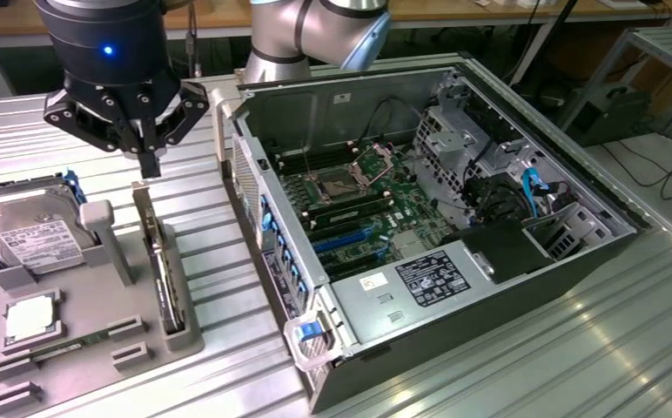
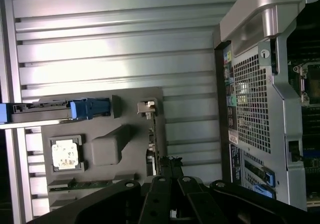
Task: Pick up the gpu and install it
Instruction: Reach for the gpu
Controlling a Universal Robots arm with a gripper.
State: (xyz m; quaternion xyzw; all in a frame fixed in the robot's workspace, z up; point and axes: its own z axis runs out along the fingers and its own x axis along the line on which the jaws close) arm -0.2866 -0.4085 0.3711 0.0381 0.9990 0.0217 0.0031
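Observation:
The gpu (image 1: pixel 164 266) stands on its long edge in a slot of the grey holder tray (image 1: pixel 86 305), its silver bracket end toward the far side. My gripper (image 1: pixel 148 167) hangs just above that bracket end, fingers shut together with nothing between them and a small gap down to the card. In the wrist view the gpu (image 2: pixel 155 134) appears edge-on, running under the shut gripper (image 2: pixel 170 176). The open computer case (image 1: pixel 429 218) lies on its side to the exterior view's right of the tray, motherboard (image 1: pixel 353 205) exposed.
On the same tray sit a silver hard drive (image 1: pixel 29 235), a processor chip (image 1: pixel 32 318) and a green memory stick (image 1: pixel 57 350). The case's perforated rear wall (image 2: pixel 255 99) rises close beside the tray. All of it rests on a ribbed metal table (image 1: pixel 614 348).

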